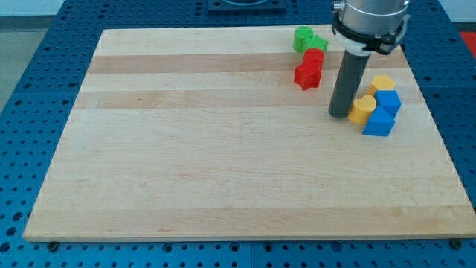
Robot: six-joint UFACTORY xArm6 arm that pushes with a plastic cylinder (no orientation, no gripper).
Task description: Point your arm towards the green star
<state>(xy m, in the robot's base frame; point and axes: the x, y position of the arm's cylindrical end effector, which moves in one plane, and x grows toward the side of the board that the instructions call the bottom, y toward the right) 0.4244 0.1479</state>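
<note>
Two green blocks touch each other near the view's top. The left one is a round green cylinder, and the right one is the green star. My tip rests on the board below and to the right of them, about a third of the board's depth away. The dark rod stands upright above it. The tip is just left of a yellow block, close to it or touching.
A red block and a red star sit between the green blocks and my tip, slightly left. A second yellow block and two blue blocks cluster right of the tip, near the wooden board's right edge.
</note>
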